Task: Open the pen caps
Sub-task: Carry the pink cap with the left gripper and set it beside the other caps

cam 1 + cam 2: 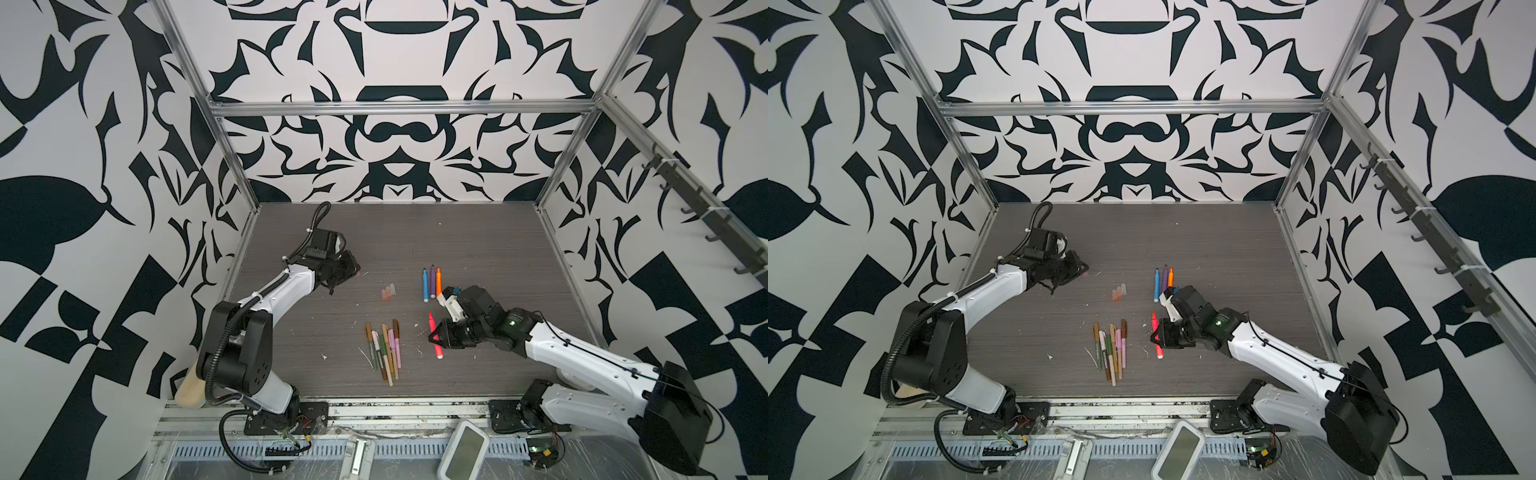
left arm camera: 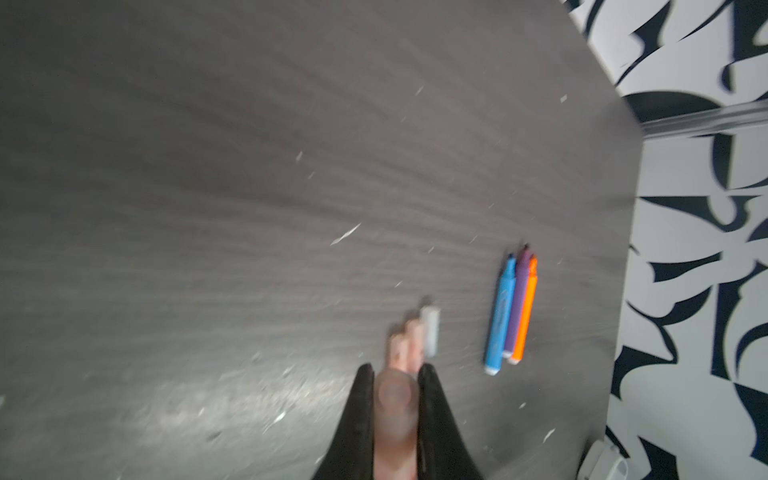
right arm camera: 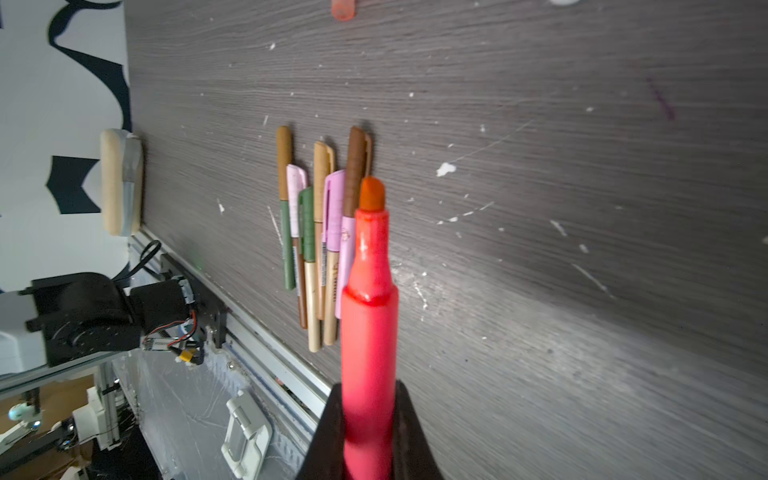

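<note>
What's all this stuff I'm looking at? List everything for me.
dark grey wood-grain table: one, under everything
short translucent loose caps: three, pinkish to clear, side by side mid-table
uncapped felt markers: three, blue, purple, orange, side by side right of those caps
slim capped pens: about seven, brown, tan, pink, green, bundled near the front
small white scraps: many, scattered on the table
white-framed screen device: one, front rail
left tool: black, shut on a translucent pinkish cap
right tool: black, shut on an uncapped red-pink marker
</note>
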Controlling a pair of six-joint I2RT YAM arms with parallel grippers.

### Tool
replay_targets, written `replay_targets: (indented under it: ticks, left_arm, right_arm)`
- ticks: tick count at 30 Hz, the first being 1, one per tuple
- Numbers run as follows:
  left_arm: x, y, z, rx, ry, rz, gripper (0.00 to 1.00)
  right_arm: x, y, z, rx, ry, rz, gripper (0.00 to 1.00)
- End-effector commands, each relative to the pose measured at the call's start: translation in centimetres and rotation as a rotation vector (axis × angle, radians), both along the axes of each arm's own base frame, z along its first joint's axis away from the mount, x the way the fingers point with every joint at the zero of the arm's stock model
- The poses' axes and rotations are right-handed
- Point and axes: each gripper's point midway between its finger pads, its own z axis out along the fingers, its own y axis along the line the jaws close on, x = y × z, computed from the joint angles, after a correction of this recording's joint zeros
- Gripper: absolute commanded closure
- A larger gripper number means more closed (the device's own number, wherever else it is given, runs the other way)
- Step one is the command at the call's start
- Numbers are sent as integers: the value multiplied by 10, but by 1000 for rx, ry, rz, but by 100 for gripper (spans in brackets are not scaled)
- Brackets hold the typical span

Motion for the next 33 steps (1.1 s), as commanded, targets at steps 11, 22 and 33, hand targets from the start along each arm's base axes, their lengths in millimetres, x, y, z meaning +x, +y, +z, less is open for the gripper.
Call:
replay_targets:
  ticks: [11, 22, 33]
  left_arm:
    - [-25, -12, -29, -93, 47, -83, 100]
    - [-31, -37, -63, -122, 150, -147, 100]
    - [-28, -48, -84, -115, 205, -165, 100]
  right_arm:
    - [15, -12, 9, -18, -64, -37, 100]
    - [15, -21, 3, -32, -65, -56, 100]
    - [11, -23, -2, -28, -54, -55, 100]
